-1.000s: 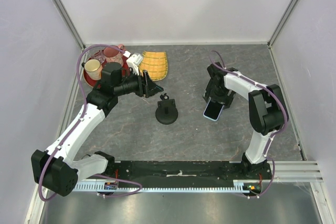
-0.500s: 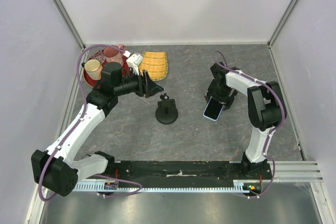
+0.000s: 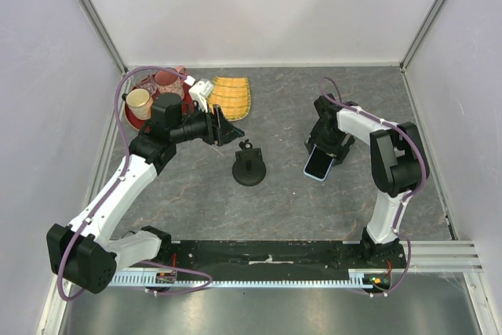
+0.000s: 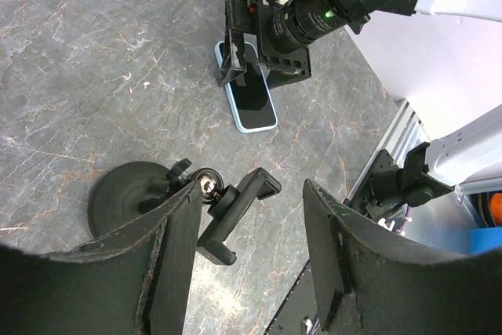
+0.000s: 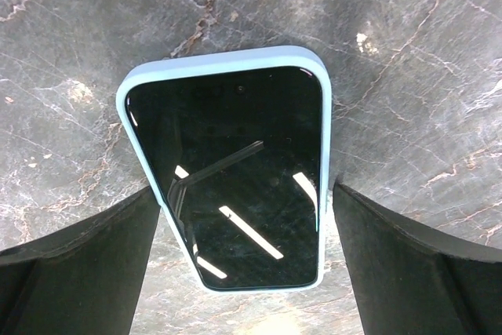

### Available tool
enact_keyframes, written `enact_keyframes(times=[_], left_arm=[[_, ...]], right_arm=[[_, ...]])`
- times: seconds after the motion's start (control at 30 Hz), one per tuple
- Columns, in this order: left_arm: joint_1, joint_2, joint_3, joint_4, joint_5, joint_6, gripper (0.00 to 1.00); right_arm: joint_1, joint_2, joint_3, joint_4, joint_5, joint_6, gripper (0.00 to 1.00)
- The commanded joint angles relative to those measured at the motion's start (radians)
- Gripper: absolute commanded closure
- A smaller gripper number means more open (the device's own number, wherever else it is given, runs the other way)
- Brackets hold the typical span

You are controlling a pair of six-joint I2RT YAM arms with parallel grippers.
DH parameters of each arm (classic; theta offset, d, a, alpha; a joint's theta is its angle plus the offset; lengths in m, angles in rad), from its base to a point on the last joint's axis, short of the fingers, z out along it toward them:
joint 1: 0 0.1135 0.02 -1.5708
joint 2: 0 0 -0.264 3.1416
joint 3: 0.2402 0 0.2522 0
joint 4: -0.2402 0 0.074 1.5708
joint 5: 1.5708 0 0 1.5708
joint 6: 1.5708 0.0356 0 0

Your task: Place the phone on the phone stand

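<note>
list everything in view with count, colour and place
phone: 1, black screen, light blue case, flat on table, right of centre
phone stand: 1, black, table centre
tray: 1, dark red, far left corner
cream cup: 1, on tray
pink cup: 1, tray's far edge
white item: 1, beside tray, unidentifiable
woven basket: 1, yellow, right of white item
table: 1, grey stone pattern
left end effector: 1, black, open, far-left of stand
right end effector: 1, black, straddling phone, grip unclear
</note>
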Motion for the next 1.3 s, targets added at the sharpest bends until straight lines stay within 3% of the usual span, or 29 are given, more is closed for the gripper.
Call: enact_keyframes(times=[0.0, 0.13, 0.3, 0.57, 0.8, 0.83, 1.27], left_arm=[[0.005, -0.002, 0.0, 0.043, 0.023, -0.025, 0.4], [0.007, -0.003, 0.0, 0.04, 0.02, -0.023, 0.4], [0.007, -0.002, 0.0, 0.04, 0.019, -0.025, 0.39], [0.007, 0.0, 0.0, 0.04, 0.025, -0.026, 0.39], [0.005, 0.003, 0.0, 0.04, 0.023, -0.026, 0.39], [0.007, 0.003, 0.0, 0.041, 0.026, -0.028, 0.4], [0.007, 0.001, -0.002, 0.044, 0.033, -0.032, 0.39]], right_arm=[[0.024, 0.049, -0.027, 0.023, 0.008, 0.023, 0.02], [0.03, 0.093, -0.019, 0.0, -0.002, 0.038, 0.04], [0.036, 0.099, -0.019, -0.022, 0.037, 0.055, 0.16], [0.036, 0.076, -0.045, 0.006, 0.039, 0.04, 0.63], [0.037, -0.039, -0.09, 0.06, 0.028, 0.047, 0.88], [0.037, -0.051, -0.094, 0.064, 0.027, 0.046, 0.99], [0.043, -0.195, -0.107, 0.092, 0.021, 0.017, 1.0]])
